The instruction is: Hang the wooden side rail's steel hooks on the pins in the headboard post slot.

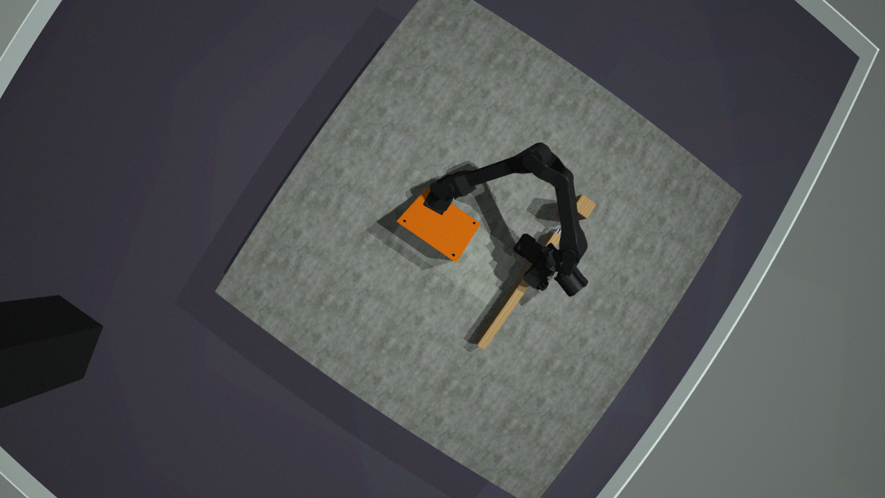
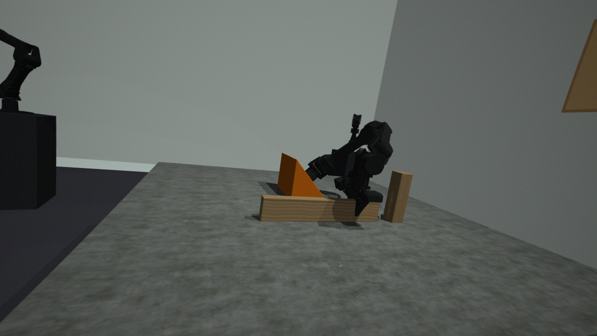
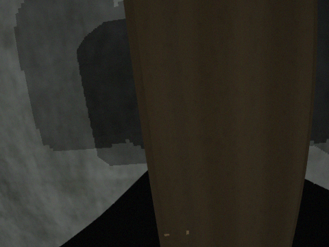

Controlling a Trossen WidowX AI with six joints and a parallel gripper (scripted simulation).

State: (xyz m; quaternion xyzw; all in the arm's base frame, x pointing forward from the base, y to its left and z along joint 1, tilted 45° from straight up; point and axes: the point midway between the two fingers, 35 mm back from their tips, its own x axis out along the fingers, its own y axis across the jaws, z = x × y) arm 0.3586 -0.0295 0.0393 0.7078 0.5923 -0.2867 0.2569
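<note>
The wooden side rail (image 1: pixel 501 319) (image 2: pixel 300 208) (image 3: pixel 224 119) lies on edge on the table, its near end pointing at the headboard post (image 1: pixel 585 205) (image 2: pixel 397 196). The post stands upright just past the rail's end. My gripper (image 1: pixel 539 267) (image 2: pixel 362 205) is shut on the rail close to that end, reaching down over its top. In the wrist view the rail fills the middle, dark in shadow. The steel hooks and the post's slot with its pins are hidden behind my arm and gripper. The rail's far end rests on the table.
An orange wedge-shaped base (image 1: pixel 438 226) (image 2: pixel 295 178) carries my arm behind the rail. The grey table (image 1: pixel 383 371) (image 2: pixel 292 271) stretches around. A black block (image 2: pixel 24 160) with another arm stands far left, off the table.
</note>
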